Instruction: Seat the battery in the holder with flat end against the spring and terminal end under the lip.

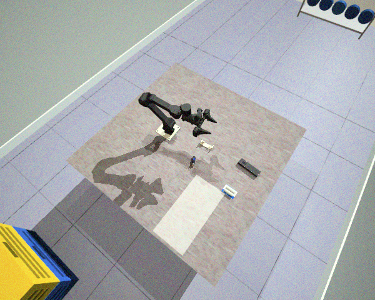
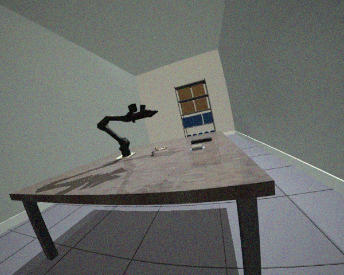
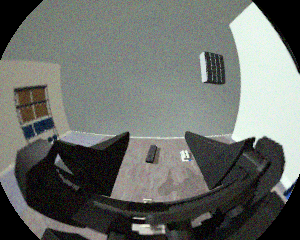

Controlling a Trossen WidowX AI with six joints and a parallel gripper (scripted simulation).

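The battery, a small dark-blue cylinder (image 1: 192, 160) (image 2: 152, 153) with a paler end, appears to lie on its side on the table, outside any holder. A small cream cradle with raised ends (image 1: 206, 145) (image 2: 160, 148), which looks like the holder, stands close by and seems empty; the spring and lip are too small to make out. My gripper (image 1: 213, 127) (image 2: 157, 111) (image 3: 158, 135) is open and empty, high above the table and pointing about level. It touches neither battery nor cradle. In the wrist view the battery is hidden.
A dark oblong block (image 1: 248, 167) (image 2: 201, 140) (image 3: 151, 154) lies beyond the cradle. A white-and-blue object (image 1: 229, 191) (image 2: 197, 146) (image 3: 185, 156) stands at a corner of a pale rectangle (image 1: 189, 216) on the table. The arm's long shadow crosses the table.
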